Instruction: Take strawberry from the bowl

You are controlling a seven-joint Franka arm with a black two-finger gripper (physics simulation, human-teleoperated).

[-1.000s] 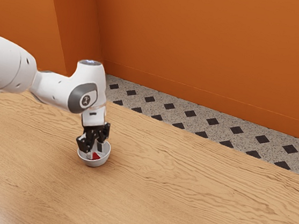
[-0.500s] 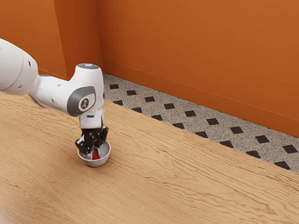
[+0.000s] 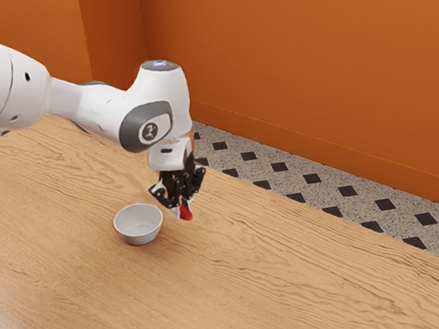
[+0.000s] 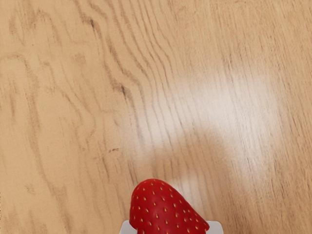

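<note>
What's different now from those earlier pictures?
The strawberry has left the bowl: the end effector now holds it between its two fingers. Both have risen and moved toward the exterior view's right, and the arm has shifted with them. The bowl stayed where it was on the table.

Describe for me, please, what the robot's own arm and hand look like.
The arm is glossy white with rounded segments and a dark grey cover around a white panel bearing a small dark round marking. The hand is black and angular, with pale fingertips.
</note>
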